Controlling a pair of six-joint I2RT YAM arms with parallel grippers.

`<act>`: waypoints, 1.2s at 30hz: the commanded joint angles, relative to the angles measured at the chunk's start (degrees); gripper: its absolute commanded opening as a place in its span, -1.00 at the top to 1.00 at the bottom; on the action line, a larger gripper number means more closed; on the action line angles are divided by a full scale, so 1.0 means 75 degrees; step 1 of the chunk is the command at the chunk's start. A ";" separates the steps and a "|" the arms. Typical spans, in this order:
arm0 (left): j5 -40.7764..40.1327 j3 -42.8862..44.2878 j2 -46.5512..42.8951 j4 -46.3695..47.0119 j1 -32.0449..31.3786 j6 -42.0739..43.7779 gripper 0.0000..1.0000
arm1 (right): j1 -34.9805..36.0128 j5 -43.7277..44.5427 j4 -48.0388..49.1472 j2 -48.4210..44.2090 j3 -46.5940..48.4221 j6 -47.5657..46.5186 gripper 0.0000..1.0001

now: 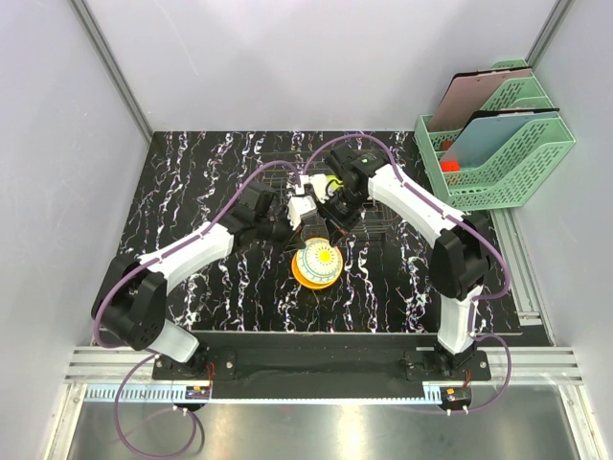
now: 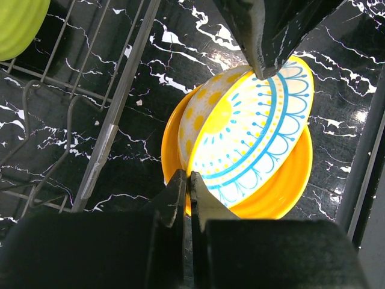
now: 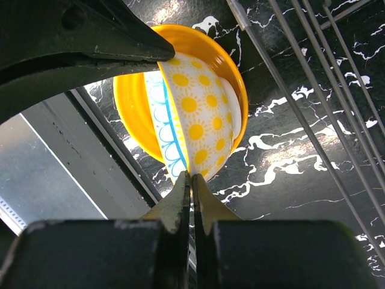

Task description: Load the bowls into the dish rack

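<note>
An orange bowl (image 1: 308, 275) sits on the black marble table just in front of the wire dish rack (image 1: 278, 177). A white bowl with yellow suns and blue pattern (image 1: 322, 257) stands tilted inside it. My right gripper (image 3: 192, 177) is shut on the patterned bowl's (image 3: 198, 114) rim; it also shows in the left wrist view (image 2: 264, 69). My left gripper (image 2: 188, 177) is shut on the rim of the patterned bowl (image 2: 252, 132) too. A lime green bowl (image 2: 18, 24) lies in the rack (image 2: 90, 90). A white bowl (image 1: 305, 206) is in the rack too.
Green mesh file trays (image 1: 498, 144) with folders stand at the back right. The rack's wires (image 3: 313, 90) run close beside the bowls. Aluminium rails edge the table's front and right sides (image 1: 517, 259).
</note>
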 commanded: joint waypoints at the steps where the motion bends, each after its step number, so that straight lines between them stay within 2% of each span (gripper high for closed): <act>1: 0.0195 0.0155 0.0103 -0.0232 -0.0164 0.0106 1.00 | 0.0047 -0.0369 0.0358 -0.0556 0.0454 -0.0058 1.00; 5: 0.0289 0.0155 -0.0073 -0.0290 -0.0164 0.0048 1.00 | 0.0047 -0.0334 0.0358 -0.0474 0.0489 -0.0011 0.63; 6: 0.0289 0.0143 -0.0108 -0.0314 -0.0164 0.0048 1.00 | 0.0024 -0.0345 0.0347 -0.0451 0.0524 0.0012 0.32; 9: 0.0266 0.0143 -0.0295 -0.0372 -0.0164 0.0060 1.00 | 0.0000 -0.0415 0.0311 -0.0404 0.0606 0.0024 -0.07; 10: 0.0266 0.0131 -0.0400 -0.0361 -0.0164 0.0060 1.00 | -0.0012 -0.0473 0.0253 -0.0416 0.0618 0.0012 -0.14; 16: 0.0301 0.0155 -0.0776 -0.0408 -0.0164 0.0001 1.00 | -0.0316 -0.1246 -0.0062 -0.0392 0.0770 -0.0070 -0.43; 22: 0.0429 0.0494 -0.1163 -0.0711 -0.0164 0.0129 1.00 | -0.0866 -0.2629 -0.0707 -0.0264 0.1121 -0.0374 -0.55; 24: 0.0465 0.0634 -0.1314 -0.0794 -0.0176 0.0188 1.00 | -0.0984 -0.3121 -0.0929 -0.0158 0.1192 -0.0456 -0.70; 29: 0.0523 0.1033 -0.1549 -0.1181 -0.0164 0.0364 1.00 | -0.1137 -0.3965 -0.1493 0.0123 0.1263 -0.1054 -0.76; 30: 0.0535 0.1161 -0.1631 -0.1239 -0.0164 0.0399 1.00 | -0.1137 -0.4071 -0.1575 0.0205 0.1251 -0.1136 -0.88; 36: 0.0828 0.1678 -0.1690 -0.1615 -0.0176 0.0400 1.00 | -0.1137 -0.4669 -0.2067 0.0591 0.1485 -0.1557 -0.89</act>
